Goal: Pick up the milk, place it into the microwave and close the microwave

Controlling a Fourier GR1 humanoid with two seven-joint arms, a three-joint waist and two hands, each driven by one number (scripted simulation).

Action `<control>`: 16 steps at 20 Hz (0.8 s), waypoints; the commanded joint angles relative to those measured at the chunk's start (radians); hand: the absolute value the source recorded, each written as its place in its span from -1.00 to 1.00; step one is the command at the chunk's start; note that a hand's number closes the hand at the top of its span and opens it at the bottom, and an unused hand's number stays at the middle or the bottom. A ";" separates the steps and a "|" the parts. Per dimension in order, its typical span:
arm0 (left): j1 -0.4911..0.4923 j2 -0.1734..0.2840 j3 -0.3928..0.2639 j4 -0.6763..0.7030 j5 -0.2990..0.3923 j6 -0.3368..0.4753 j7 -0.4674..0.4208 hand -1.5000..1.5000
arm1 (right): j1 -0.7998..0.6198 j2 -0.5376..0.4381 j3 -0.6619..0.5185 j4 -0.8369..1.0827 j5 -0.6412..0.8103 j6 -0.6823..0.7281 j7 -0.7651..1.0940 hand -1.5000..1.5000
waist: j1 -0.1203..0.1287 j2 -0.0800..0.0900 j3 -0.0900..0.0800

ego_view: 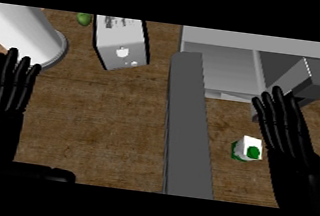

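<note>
The milk carton (248,149) stands on the wooden counter (109,124), just right of the open microwave door (188,128) and in front of the microwave (257,66). The right hand (293,141) is just beside the carton with straight fingers, holding nothing; whether it touches it I cannot tell. The left hand (1,95) rests open at the left edge. Behind stand a white cylinder (19,32), a toaster-like appliance (121,42) and a green fruit (84,18).

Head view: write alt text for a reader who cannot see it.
A milk carton stands on a wooden counter beside the robot's open right hand, before a microwave whose door is swung open. The left hand rests open at the left; a toaster sits at the back.
</note>
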 commanded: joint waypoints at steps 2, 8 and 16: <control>0.038 -0.025 0.008 -0.016 0.050 0.011 0.025 -1.00 | 0.066 0.001 0.043 -0.036 -0.109 0.067 0.027 -1.00 | -0.004 0.001 0.002; 0.202 -0.021 -0.002 -0.107 0.091 -0.057 -0.027 -1.00 | 0.167 0.025 0.138 -0.056 0.043 0.008 -0.054 -1.00 | -0.002 0.000 0.002; 0.289 -0.026 0.036 -0.021 0.131 -0.146 -0.175 -1.00 | 0.080 0.026 0.090 0.057 0.127 -0.107 -0.064 -1.00 | 0.000 0.002 0.002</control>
